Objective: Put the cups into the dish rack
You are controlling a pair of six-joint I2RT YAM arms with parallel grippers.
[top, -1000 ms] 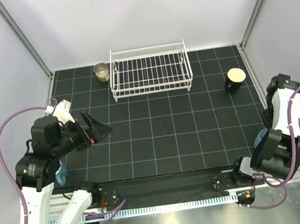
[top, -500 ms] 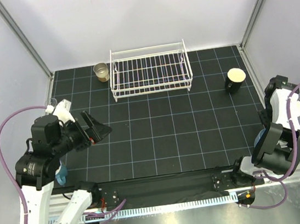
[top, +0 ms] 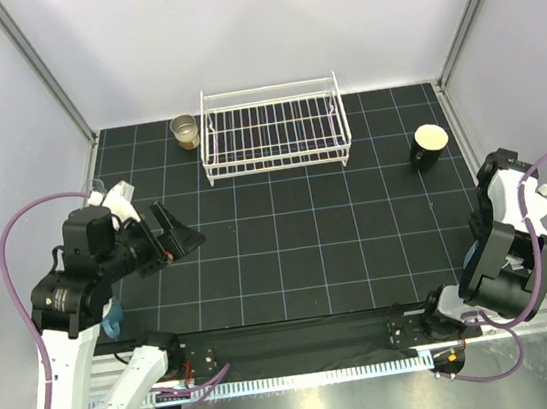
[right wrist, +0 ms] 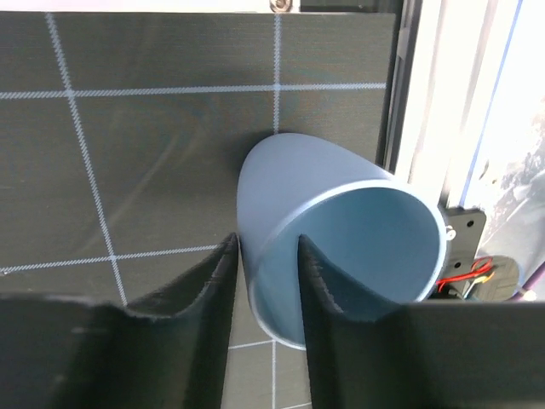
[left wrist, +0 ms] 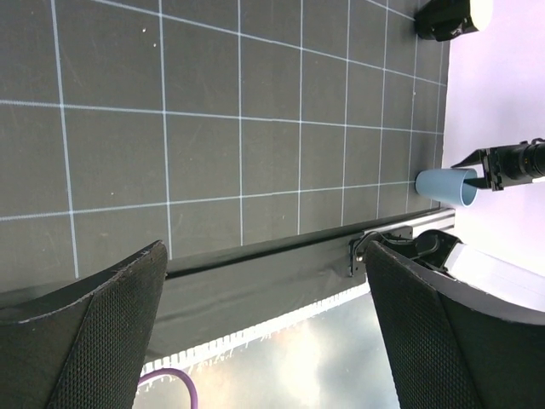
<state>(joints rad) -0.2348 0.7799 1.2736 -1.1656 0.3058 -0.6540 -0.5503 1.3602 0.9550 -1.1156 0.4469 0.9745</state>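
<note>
The white wire dish rack [top: 274,129] stands empty at the back. A tan cup [top: 184,130] stands at its left, and a black cup with a cream inside [top: 429,143] stands to its right. My right gripper [right wrist: 266,240] is closing on the rim of the light blue tumbler [right wrist: 341,247], one finger inside and one outside, at the mat's near right edge [top: 471,257]. My left gripper [top: 178,227] is open and empty above the left side. The teal mug [top: 114,319] and the clear glass [top: 93,187] are partly hidden by the left arm.
The black mat ends at a metal rail [top: 306,372] at the front. White walls close the left, back and right sides. In the left wrist view the tumbler [left wrist: 444,185] stands upright by the right wall, and the black cup [left wrist: 447,15] is beyond it.
The right arm has folded and sunk over the tumbler at the near right edge. The left arm has dipped slightly, its gripper still open.
</note>
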